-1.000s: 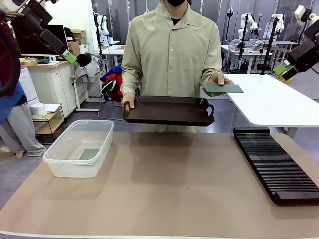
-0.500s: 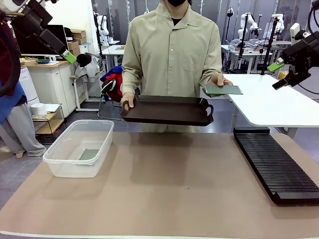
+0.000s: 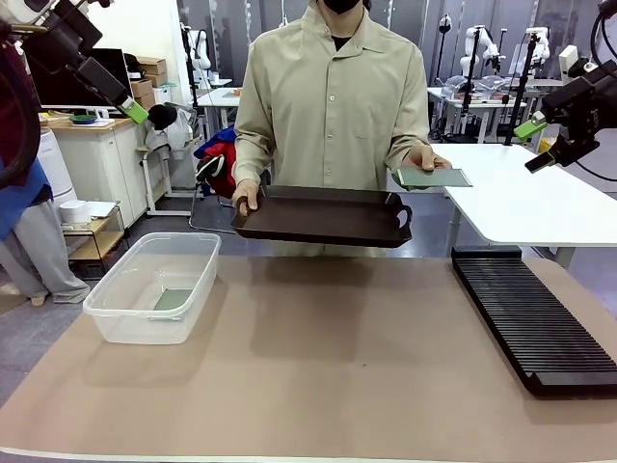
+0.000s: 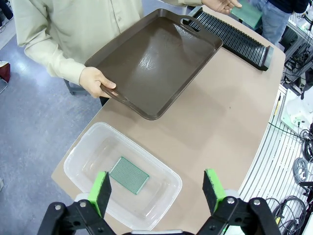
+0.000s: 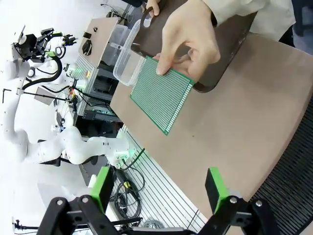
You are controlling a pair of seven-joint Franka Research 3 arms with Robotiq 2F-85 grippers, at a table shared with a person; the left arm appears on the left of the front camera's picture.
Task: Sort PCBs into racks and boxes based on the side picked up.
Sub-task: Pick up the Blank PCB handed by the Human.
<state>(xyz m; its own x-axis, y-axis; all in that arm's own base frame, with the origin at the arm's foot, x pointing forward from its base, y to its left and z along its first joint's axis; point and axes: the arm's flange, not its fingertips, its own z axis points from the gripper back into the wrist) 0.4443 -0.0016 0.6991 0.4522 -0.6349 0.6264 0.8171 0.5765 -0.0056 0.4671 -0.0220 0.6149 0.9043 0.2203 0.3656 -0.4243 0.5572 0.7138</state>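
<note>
Hovering my right end effector point(image 3: 533, 145), wide open and empty, near the PCB point(image 3: 436, 177) a hand point(image 3: 424, 155) offers, I judge the next move: grip its edge.

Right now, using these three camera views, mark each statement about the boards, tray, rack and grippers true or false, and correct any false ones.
1. One PCB lies flat inside the clear tub. True.
2. The other PCB stands in a slot of the black rack. False: the person's hand holds it in the air.
3. The brown tray rests on the tabletop. False: the person holds it by a handle above the table.
4. The left gripper and the right gripper are both open. True.
</note>
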